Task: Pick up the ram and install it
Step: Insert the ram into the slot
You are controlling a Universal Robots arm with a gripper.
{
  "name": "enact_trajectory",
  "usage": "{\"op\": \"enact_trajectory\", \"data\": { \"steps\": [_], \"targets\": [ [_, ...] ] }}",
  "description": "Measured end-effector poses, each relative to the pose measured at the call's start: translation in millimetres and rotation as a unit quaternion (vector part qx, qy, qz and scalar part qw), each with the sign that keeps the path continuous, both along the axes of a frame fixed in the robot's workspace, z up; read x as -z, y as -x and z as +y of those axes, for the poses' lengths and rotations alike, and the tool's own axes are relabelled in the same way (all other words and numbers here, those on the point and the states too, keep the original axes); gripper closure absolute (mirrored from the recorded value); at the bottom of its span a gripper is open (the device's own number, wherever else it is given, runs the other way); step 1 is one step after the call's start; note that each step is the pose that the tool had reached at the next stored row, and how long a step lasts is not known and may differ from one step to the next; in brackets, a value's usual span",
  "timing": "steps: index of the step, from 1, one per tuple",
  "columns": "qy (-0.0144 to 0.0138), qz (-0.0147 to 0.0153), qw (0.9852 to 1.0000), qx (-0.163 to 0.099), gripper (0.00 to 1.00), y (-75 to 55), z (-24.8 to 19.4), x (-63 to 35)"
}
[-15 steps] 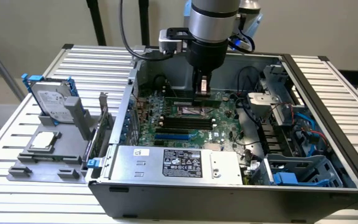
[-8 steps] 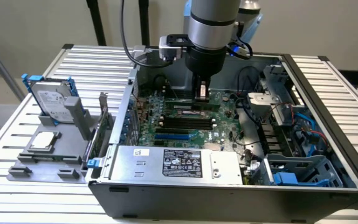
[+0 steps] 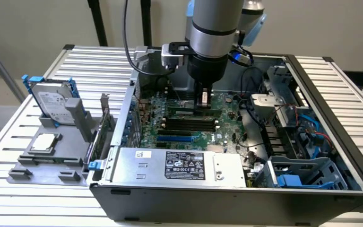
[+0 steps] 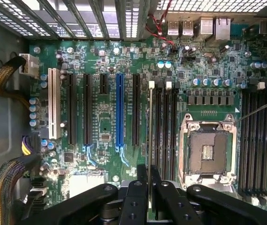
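Green motherboard (image 4: 203,70) with black slots (image 4: 87,108), one blue slot (image 4: 120,110) and one white slot (image 4: 55,103).

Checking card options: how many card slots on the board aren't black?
2: a white slot beside the braided cables, and a blue slot between black slots. The jaws may hide more.

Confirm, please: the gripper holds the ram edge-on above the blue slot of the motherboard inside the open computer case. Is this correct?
Not quite. The gripper does hold the ram edge-on inside the open computer case, but over the black memory slots beside the CPU socket, not over the blue slot. The wrist view shows this.
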State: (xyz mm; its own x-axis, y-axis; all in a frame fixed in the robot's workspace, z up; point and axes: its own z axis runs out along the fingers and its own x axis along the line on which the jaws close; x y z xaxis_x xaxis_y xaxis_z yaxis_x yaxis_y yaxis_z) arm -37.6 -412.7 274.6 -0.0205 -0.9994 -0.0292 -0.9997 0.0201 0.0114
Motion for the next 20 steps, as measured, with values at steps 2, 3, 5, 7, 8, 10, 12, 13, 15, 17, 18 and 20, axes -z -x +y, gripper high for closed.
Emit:
{"op": "enact_trajectory", "data": {
  "steps": [2,3,5,7,8,10,12,13,15,17,18,20],
  "targets": [
    [-0.0001,0.0000,1.0000,0.000,0.86,0.0,0.0,3.7],
    [-0.0001,0.0000,1.0000,0.000,0.86,0.0,0.0,5.5],
    [0.0000,0.0000,1.0000,0.000,0.86,0.0,0.0,9.0],
    [-0.0001,0.0000,1.0000,0.000,0.86,0.0,0.1,12.7],
    [0.0000,0.0000,1.0000,0.000,0.86,0.0,0.0,14.5],
    [0.0000,0.0000,1.0000,0.000,0.86,0.0,0.0,18.1],
    [-0.0001,0.0000,1.0000,0.000,0.86,0.0,0.0,21.8],
    [-0.0001,0.0000,1.0000,0.000,0.86,0.1,0.0,23.7],
    [0.0000,0.0000,1.0000,0.000,0.86,0.4,0.0,27.2],
    [0.0000,0.0000,1.0000,0.000,0.86,0.9,0.1,30.8],
    [0.0000,-0.0001,1.0000,-0.001,0.86,1.3,0.3,32.6],
    [-0.0001,-0.0003,1.0000,-0.001,0.86,2.0,1.3,36.4]
  ]
}}
